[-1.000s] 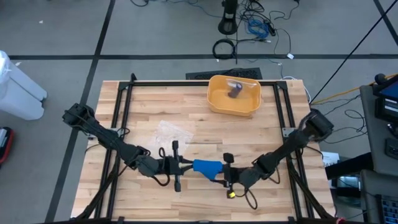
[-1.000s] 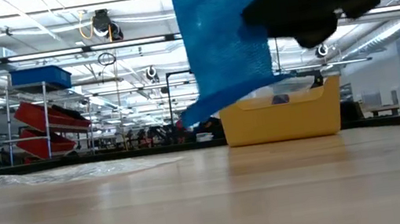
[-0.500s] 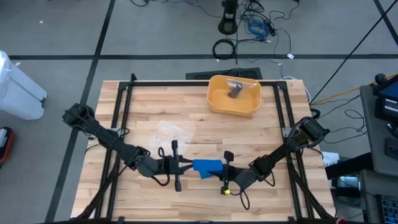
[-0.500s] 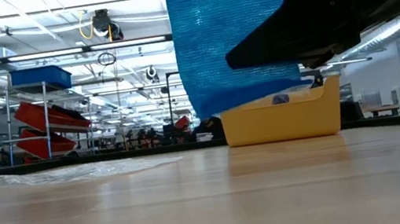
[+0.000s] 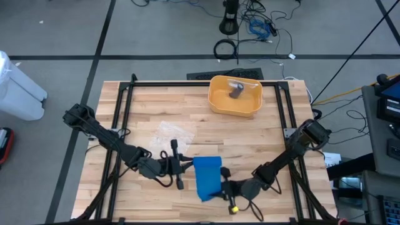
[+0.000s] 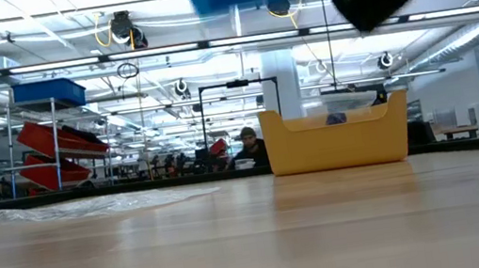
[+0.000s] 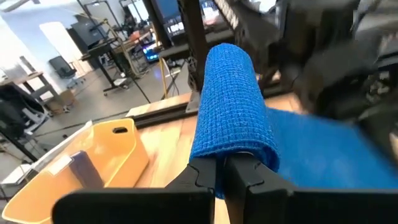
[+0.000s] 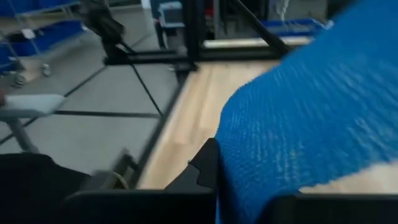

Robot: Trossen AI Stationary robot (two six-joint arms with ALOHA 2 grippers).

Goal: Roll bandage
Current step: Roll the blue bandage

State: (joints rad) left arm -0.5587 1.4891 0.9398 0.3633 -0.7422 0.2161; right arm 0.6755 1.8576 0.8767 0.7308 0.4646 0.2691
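Left gripper: the left gripper has its fingers pinched together on the rolled end of the blue bandage; the roll stands just ahead of its tips in the left wrist view
Right gripper: the right gripper is clamped on the loose end of the bandage, whose cloth drapes over its fingers
Bandage: held above the table between the two grippers, with the flat tail spread from the roll toward the right gripper
Tub: a yellow tub sits well beyond both grippers, at the table's far edge
Plastic: a clear plastic wrap lies on the wood near the left gripper, on its far side
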